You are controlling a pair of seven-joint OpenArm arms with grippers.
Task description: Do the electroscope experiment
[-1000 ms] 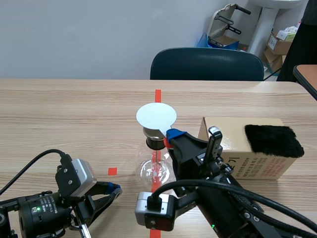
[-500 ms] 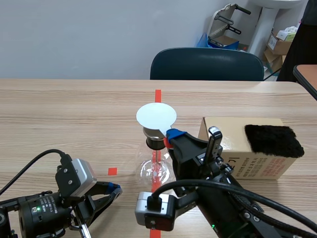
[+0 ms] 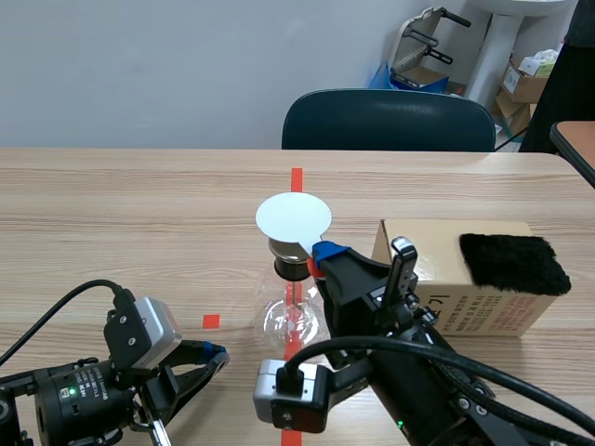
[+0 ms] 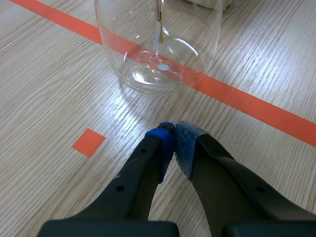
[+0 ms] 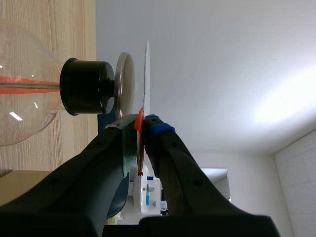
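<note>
Left: my left gripper [image 3: 210, 356] lies low on the tabletop [image 3: 112, 204], its fingers [image 4: 163, 143] together with nothing between them. It points at the electroscope [image 4: 158, 49], which stands just ahead of it and apart from it.

Centre: the electroscope [image 3: 290, 321] is a clear glass flask standing upright on the long tape line. A thin leaf [image 4: 159, 22] hangs inside it. A black stopper [image 3: 290, 268] closes its neck, and a round metal cap [image 5: 124, 84] sits above the stopper.

Centre, upper: a white disc [image 3: 293, 216] sits level over the cap. In the right wrist view I see a narrow gap between the disc [image 5: 147, 74] and the cap.

Centre right: my right gripper [image 3: 321, 253] reaches in from the right, fingers [image 5: 160, 136] clamped on the disc's near edge. An orange-red strip shows between the pads.

Right: a cardboard box [image 3: 446, 279] stands just beside the right arm, with a patch of black fur [image 3: 513, 262] on top.

Far side: a dark chair [image 3: 389, 121] stands behind the tabletop.
</note>
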